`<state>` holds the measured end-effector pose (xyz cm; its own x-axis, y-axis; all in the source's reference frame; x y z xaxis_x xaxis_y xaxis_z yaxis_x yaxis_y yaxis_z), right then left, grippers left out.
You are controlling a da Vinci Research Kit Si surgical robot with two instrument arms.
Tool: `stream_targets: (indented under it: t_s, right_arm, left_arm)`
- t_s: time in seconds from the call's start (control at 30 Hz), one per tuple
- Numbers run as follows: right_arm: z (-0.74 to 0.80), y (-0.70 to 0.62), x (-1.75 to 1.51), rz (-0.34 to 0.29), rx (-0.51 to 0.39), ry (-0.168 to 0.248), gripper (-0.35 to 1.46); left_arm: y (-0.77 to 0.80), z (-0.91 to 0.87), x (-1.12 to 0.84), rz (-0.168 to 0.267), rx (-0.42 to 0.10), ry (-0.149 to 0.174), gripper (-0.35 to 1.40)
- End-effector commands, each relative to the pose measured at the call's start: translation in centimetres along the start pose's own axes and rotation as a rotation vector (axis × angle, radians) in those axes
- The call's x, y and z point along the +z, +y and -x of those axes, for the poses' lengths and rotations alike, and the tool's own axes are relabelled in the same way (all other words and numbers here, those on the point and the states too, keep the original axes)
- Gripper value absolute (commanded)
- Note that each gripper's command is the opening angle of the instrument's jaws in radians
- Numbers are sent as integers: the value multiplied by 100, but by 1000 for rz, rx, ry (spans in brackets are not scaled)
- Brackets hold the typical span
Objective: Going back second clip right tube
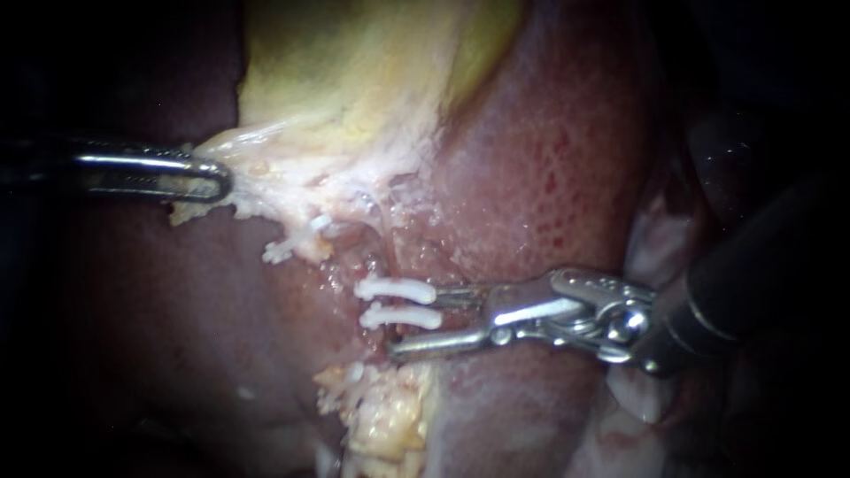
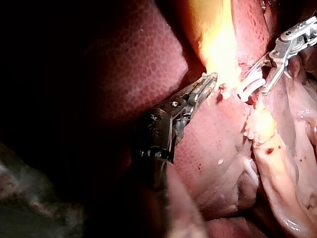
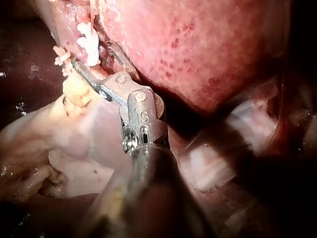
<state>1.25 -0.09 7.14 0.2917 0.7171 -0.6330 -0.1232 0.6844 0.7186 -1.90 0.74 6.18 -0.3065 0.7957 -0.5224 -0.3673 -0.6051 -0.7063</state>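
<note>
The right instrument [image 1: 414,323] is seen coming in from the right with its jaws standing apart. A clear gap is shown between them and nothing is gripped. An upper clip [image 1: 396,289] and a lower clip [image 1: 400,316], both white, are set side by side across a tube [image 1: 382,262], most of which is hidden by them. The lower clip is found in the gap between the open jaws. The upper clip is placed just at the tip of the upper jaw, and whether it is touched cannot be told. The lower jaw is laid along the wet tissue just below the clips.

The left instrument [image 1: 221,180] is held well apart from the clips. Its jaws are closed on the frayed pale tissue [image 1: 266,181] at the edge of the gallbladder [image 1: 354,71], and this tissue is drawn out toward them. The liver [image 1: 549,159] is seen beside the clips.
</note>
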Motion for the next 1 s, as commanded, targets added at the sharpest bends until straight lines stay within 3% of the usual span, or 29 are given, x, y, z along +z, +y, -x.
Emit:
stream_targets:
  t_s: [0.03, 0.27, 0.43, 0.77, 1.0]
  right_arm:
    - [-3, -1, -6, 8, -38, -7, 50]
    - [-26, -11, -45, 37, -287, -69, 50]
    - [-35, -21, -64, 22, -376, -76, 50]
    - [-43, -23, -85, 8, -470, -77, 50]
    - [-44, -22, -89, 4, -510, -77, 50]
  left_arm:
    - [0, 0, 0, 1, 0, 0, -35]
    - [0, 0, -1, 1, 0, 0, -35]
    - [0, 0, -1, 1, 0, 0, -35]
    - [-2, 0, 6, -4, 0, 2, -35]
    - [-10, 8, 27, -16, 5, 6, -35]
